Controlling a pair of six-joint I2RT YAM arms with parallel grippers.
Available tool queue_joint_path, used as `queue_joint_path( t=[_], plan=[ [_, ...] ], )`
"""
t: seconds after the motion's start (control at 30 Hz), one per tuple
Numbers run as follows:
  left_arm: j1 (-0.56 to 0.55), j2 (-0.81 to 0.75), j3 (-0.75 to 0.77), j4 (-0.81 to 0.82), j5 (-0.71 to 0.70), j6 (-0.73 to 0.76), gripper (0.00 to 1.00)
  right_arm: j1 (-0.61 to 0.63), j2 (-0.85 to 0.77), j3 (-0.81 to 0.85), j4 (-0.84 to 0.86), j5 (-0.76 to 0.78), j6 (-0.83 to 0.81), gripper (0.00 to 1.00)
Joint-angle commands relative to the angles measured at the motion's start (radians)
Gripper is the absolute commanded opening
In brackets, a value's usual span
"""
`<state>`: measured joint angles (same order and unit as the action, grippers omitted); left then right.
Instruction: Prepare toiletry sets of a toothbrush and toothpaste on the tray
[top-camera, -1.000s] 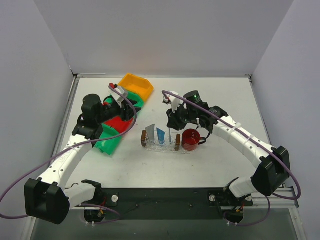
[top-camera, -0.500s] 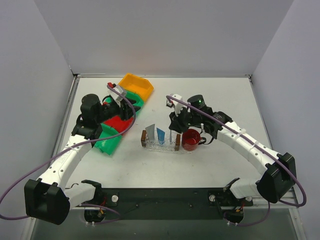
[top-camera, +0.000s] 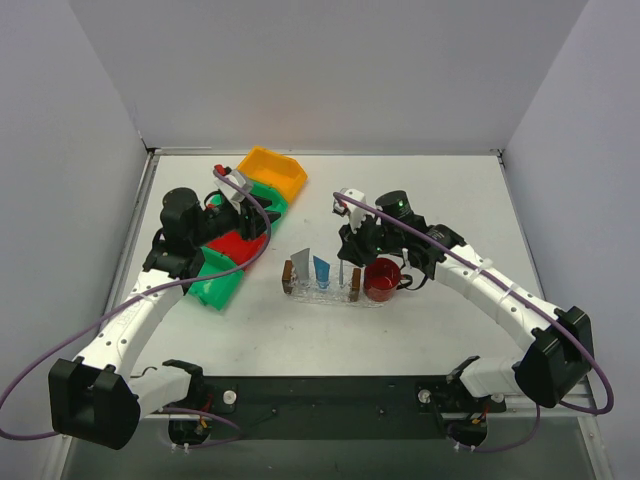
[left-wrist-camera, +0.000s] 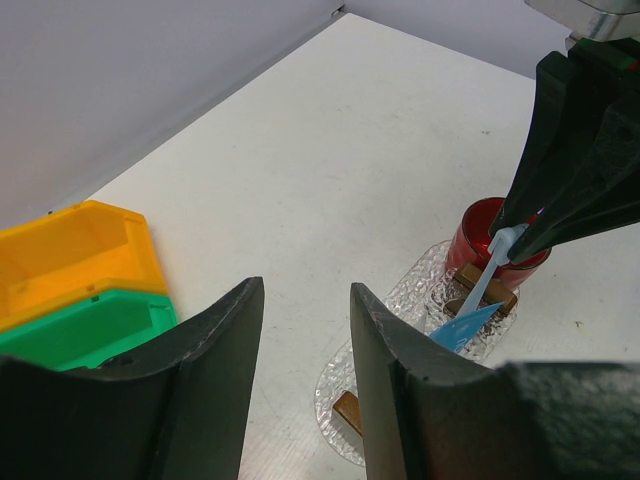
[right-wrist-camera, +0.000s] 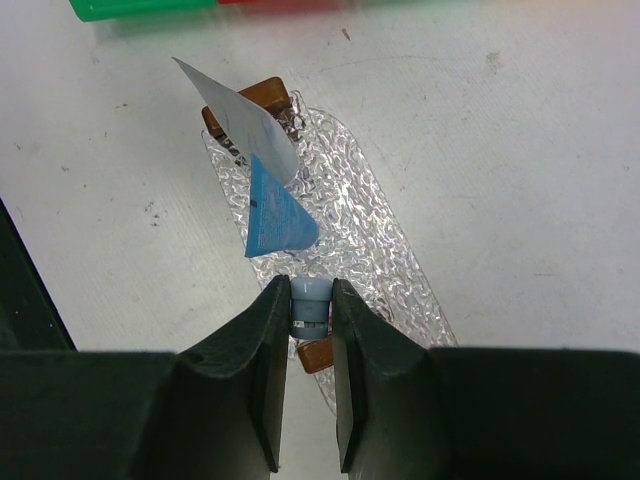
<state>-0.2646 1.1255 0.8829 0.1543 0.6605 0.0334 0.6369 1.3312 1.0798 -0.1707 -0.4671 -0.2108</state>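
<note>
- Top view: the right gripper (top-camera: 343, 252) is clamped on the upper end of the slim pale blue toothbrush (top-camera: 340, 272), which stands nearly upright over the clear textured glass tray (top-camera: 300, 293) at the table's centre. A silver-grey toothpaste tube (top-camera: 301, 265) and a blue toothpaste tube (top-camera: 322, 270) stand on the tray at the brush's 9 o'clock. A red cup (top-camera: 381, 280) sits just beside it at 3 o'clock.
- Left wrist view: the left gripper (left-wrist-camera: 305, 335) is partly spread and holds nothing, over a yellow plastic bin (left-wrist-camera: 70, 260) and a green plastic bin (left-wrist-camera: 85, 330).
- Right wrist view: the fingers pinch the brush's end squarely. The brush looks light, stiff and smooth, so it could swivel or slip; a firm hold near the end suits lowering it. The tubes look soft and would dent, so their flat crimped ends are the better hold. No brand shows; the small dark print on the silver tube is unreadable.
</note>
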Motion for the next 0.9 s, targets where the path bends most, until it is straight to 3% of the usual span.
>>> queue_joint_path(
  t=[0.0, 0.87],
  plan=[
    [0.01, -0.027, 0.002, 0.059, 0.019, -0.009, 0.5, 0.006, -0.032, -0.006, 0.028, 0.001, -0.006, 0.0],
    [0.014, -0.023, -0.012, 0.085, 0.024, -0.024, 0.5, 0.009, -0.056, -0.063, 0.094, 0.007, -0.012, 0.0]
  ],
)
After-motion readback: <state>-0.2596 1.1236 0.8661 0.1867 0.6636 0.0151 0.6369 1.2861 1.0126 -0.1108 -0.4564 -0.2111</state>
